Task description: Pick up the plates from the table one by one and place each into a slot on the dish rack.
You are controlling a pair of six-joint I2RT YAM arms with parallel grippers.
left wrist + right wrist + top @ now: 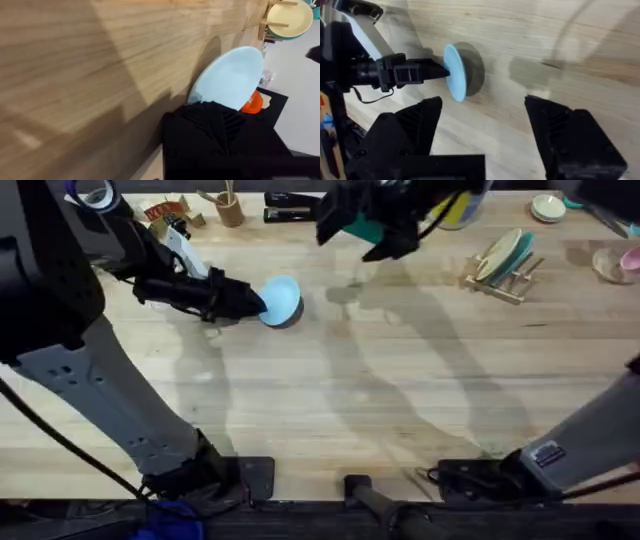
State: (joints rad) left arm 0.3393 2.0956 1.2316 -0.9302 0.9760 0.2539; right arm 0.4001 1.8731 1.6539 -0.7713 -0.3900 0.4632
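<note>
Light blue plate in left gripper; right gripper wide; no legible writing.

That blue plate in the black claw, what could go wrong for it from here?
The left gripper pinches the light blue plate by one edge only, tilted up above the table, so it might slip out. The dish rack stands far across and already holds plates, so it could knock them going in.

— What are the arms built like?
— Grey links, black joints, black cables; the left gripper and right gripper have chunky black fingers.
— Markings?
— A small label near the right base.
</note>
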